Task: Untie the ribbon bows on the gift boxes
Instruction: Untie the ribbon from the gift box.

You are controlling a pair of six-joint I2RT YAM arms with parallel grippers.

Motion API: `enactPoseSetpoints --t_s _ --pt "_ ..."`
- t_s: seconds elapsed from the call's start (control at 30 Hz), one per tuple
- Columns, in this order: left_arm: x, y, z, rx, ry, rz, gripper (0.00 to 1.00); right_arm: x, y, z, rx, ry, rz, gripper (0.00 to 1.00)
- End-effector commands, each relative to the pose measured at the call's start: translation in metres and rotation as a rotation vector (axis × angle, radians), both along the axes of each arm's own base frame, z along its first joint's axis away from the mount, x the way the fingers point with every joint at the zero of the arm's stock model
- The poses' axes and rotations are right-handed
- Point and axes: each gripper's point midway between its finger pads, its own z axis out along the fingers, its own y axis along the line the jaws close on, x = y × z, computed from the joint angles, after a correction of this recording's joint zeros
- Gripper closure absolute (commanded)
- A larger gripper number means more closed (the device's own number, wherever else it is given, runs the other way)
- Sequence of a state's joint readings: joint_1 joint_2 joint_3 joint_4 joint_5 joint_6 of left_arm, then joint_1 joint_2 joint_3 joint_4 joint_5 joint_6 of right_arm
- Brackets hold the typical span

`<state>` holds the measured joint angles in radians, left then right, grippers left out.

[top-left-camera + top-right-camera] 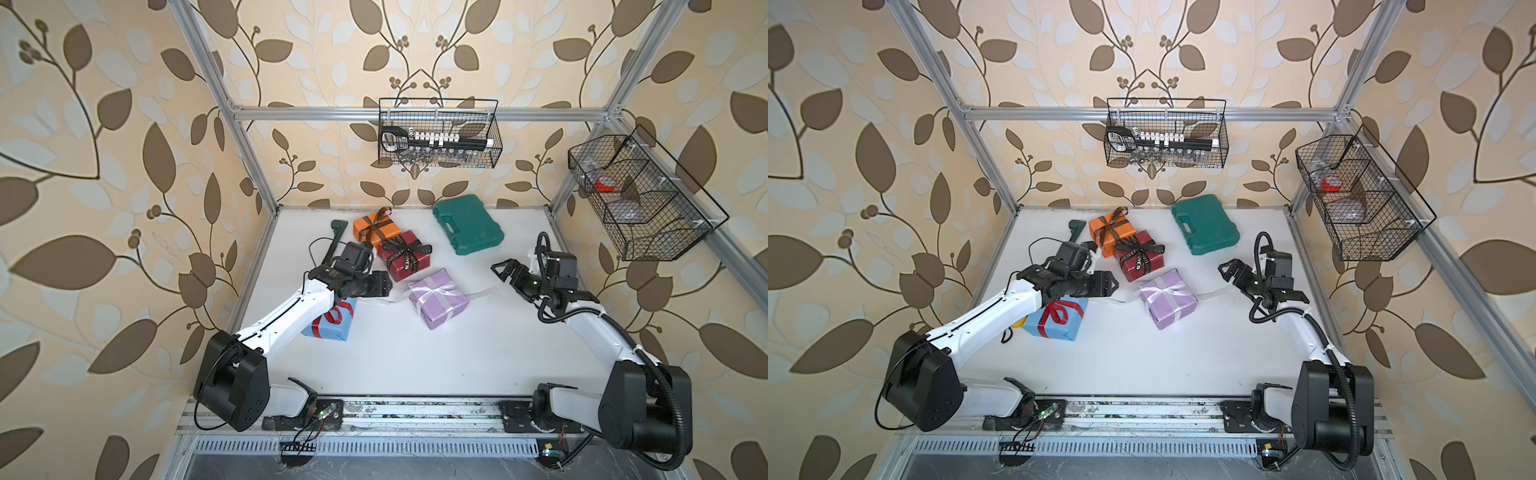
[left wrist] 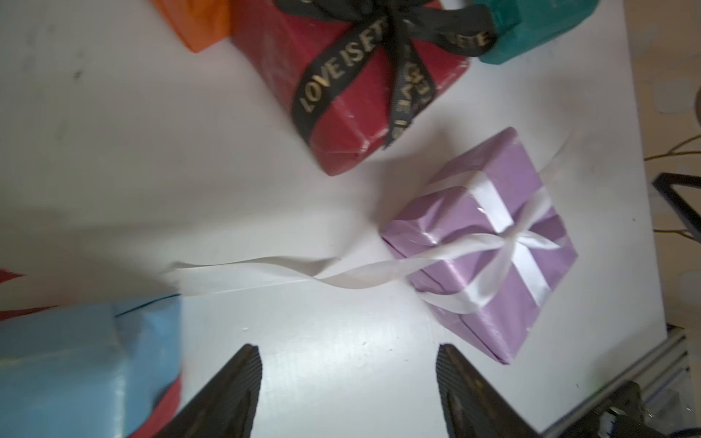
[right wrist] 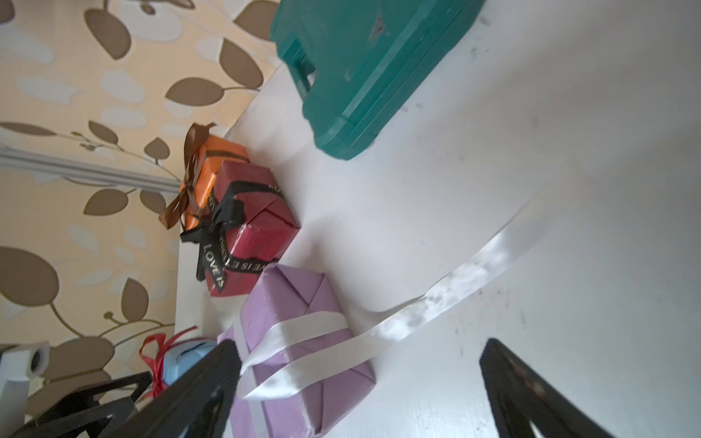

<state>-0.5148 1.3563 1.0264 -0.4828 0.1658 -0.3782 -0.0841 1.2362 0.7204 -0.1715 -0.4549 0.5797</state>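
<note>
Top views show a wire basket [image 1: 494, 133] holding a socket rail [image 1: 465, 143].

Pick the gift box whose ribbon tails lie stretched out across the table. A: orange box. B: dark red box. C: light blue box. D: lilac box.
D: the white ribbon on the lilac box trails long and loose to both sides over the table, with no bow loops standing up.

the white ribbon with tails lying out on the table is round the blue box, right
No: the white ribbon is round the lilac box, as the left wrist view shows. Its tails do lie out on the table.
</note>
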Motion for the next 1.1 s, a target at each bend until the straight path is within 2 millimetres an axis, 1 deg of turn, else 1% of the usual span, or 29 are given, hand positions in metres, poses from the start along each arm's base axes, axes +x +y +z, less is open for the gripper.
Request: enactPoseSetpoints --t_s 0.0,0.07,0.1,0.2,0.3,0.37,0.5,0.6,0.73,0.8,0.93,0.97,1.07 --pt "0.006 -0.03 0.025 0.017 -0.115 -0.095 0.34 -0.003 0.017 0.009 -0.005 -0.004 0.072 0.01" --pt "0.004 -0.049 0.024 0.038 -0.113 -0.152 0.41 -0.002 0.025 0.013 0.0 -0.011 0.093 0.01" --pt "0.005 -0.06 0.014 0.06 -0.095 -0.186 0.44 -0.002 0.027 0.013 0.002 -0.013 0.101 0.0" --pt "0.003 -0.087 0.005 0.093 -0.08 -0.264 0.53 -0.001 0.03 0.013 0.002 -0.009 0.113 0.0" --pt "0.004 -0.104 -0.005 0.136 -0.062 -0.314 0.56 -0.003 0.03 0.01 0.002 -0.003 0.116 0.0" --pt "0.006 -0.114 -0.009 0.161 -0.047 -0.342 0.6 -0.004 0.03 0.009 0.001 0.001 0.113 0.01" --pt "0.006 -0.129 -0.025 0.241 -0.028 -0.393 0.65 -0.005 0.03 0.005 0.002 0.013 0.114 0.01" --pt "0.01 -0.131 -0.032 0.298 -0.031 -0.395 0.66 -0.005 0.03 0.004 0.0 0.015 0.115 0.0" --pt "0.016 -0.129 -0.039 0.344 -0.038 -0.373 0.66 -0.004 0.03 0.005 -0.001 0.009 0.116 0.0" --pt "0.019 -0.127 -0.042 0.369 -0.044 -0.363 0.7 -0.004 0.03 0.004 0.001 0.01 0.118 0.01" --pt "0.025 -0.123 -0.049 0.422 -0.054 -0.35 0.72 -0.005 0.031 0.002 0.007 0.015 0.124 0.01" --pt "0.026 -0.123 -0.05 0.428 -0.053 -0.35 0.74 -0.005 0.031 0.002 0.006 0.014 0.123 0.01" --pt "0.025 -0.122 -0.052 0.435 -0.048 -0.35 0.85 -0.007 0.031 0.0 0.007 0.018 0.123 0.01"
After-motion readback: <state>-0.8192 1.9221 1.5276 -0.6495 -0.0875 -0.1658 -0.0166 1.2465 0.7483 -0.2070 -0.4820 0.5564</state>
